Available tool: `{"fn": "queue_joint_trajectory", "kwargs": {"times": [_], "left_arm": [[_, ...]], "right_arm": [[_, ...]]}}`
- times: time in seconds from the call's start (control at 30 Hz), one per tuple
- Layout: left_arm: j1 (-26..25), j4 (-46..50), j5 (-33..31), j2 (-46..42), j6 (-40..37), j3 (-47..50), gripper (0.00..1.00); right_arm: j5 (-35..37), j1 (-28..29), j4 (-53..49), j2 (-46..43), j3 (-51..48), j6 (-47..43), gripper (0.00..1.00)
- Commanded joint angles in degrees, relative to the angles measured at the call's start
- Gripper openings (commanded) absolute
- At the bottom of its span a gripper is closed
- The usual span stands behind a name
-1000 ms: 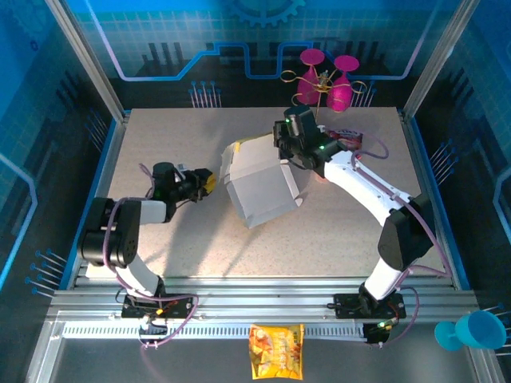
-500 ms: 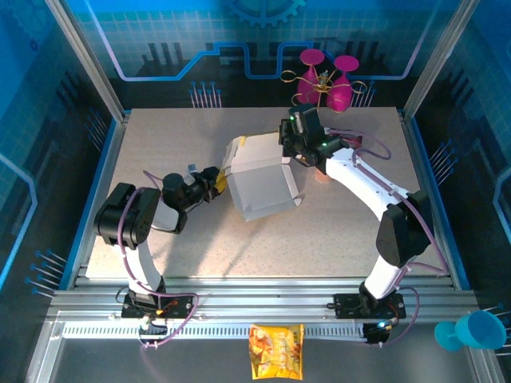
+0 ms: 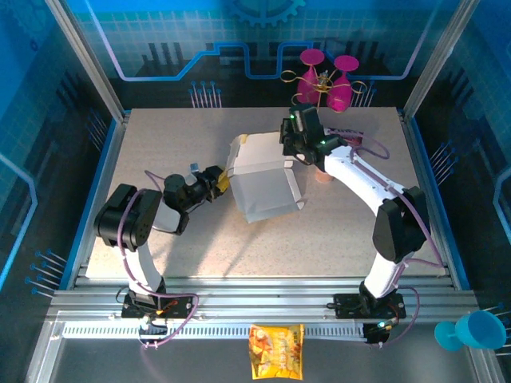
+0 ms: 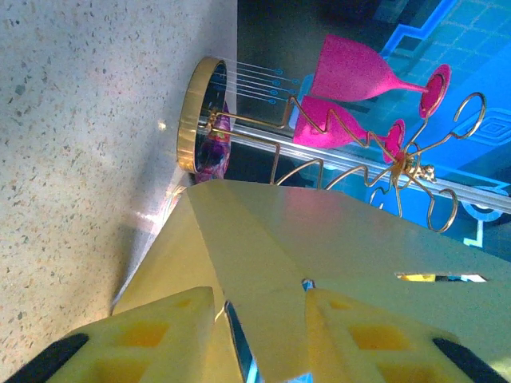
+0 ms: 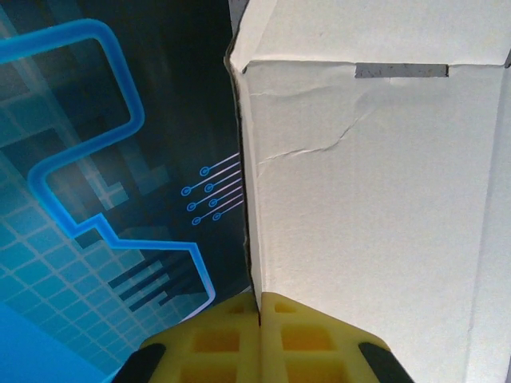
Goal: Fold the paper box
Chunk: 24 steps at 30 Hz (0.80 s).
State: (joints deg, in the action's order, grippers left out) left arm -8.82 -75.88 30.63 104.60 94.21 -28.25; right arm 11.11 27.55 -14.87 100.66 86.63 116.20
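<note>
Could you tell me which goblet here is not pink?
The turquoise goblet by the near right corner; the two pink goblets hang on the gold rack.

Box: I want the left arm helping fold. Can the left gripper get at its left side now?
Likely yes: the left gripper sits at the box's left edge, open fingers astride a flap, nothing in between.

Count: 1 paper box (image 3: 262,179), 2 pink goblets (image 3: 343,89) on 1 gold wire rack (image 3: 322,80), 1 snack bag (image 3: 276,351), 1 blue cup (image 3: 471,329), 2 arms (image 3: 359,179), 1 table (image 3: 160,136).
</note>
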Motion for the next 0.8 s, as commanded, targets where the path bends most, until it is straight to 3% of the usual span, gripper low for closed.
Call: {"fn": "queue_joint_trajectory", "kwargs": {"times": [0.0,0.77], "left_arm": [[-0.7,-4.4,-0.6,-1.8,-0.7,1.7,0.35],[-4.5,-4.4,-2.2,0.7,-1.8,-2.1,0.43]], "right_arm": [[0.1,-0.9,1.6,0.8,1.9,1.5,0.0],[-0.9,-1.0,2.3,0.8,1.4,2.4,0.0]]}}
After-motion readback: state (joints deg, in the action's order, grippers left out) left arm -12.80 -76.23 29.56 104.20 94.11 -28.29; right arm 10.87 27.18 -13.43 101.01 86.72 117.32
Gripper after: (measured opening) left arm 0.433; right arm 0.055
